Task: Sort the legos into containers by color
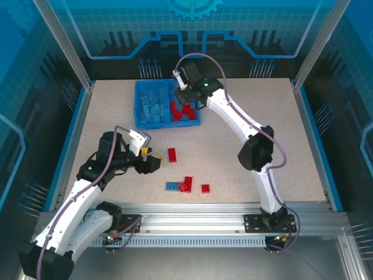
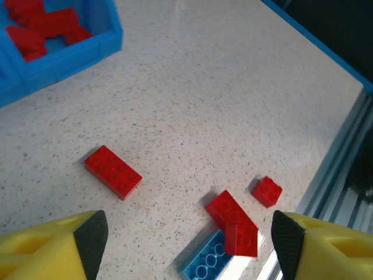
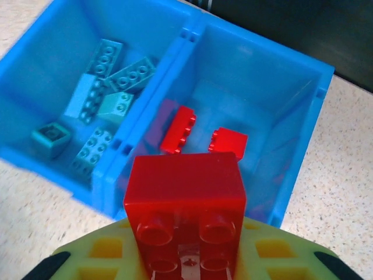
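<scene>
**Right gripper pinching a red brick over the bin, left gripper spread above the loose bricks**

The table (image 1: 250,122) is carrying a shallow blue bin (image 1: 137,108) near its far edge, left of centre. A divider is splitting the bin into two compartments. The left one is holding the light blue bricks (image 3: 96,96) and the right one is holding the red bricks (image 3: 178,129).

The right arm (image 1: 256,149) is reaching from the near edge to the bin, and the right gripper (image 1: 185,87) is hanging over the bin's far right part. Its fingers (image 3: 280,256) are pinching a held brick (image 3: 185,192), red, with its studs facing the wrist camera. In that view the brick is showing in front of the divider and the right compartment.

The left arm (image 1: 87,181) is bending over the near left of the table. The left gripper (image 1: 152,160) is standing spread wide with nothing between its pads (image 2: 87,239), above the bare table beside the loose bricks.

Those bricks are lying well apart from the bin. A long brick (image 1: 172,154), red, is lying alone just right of the left gripper. Nearer the front edge, a blue brick (image 1: 172,186) is touching a red piece (image 1: 187,182) that is overlapping its end. A small brick (image 1: 205,188), also red, is sitting just beside them without touching.
</scene>
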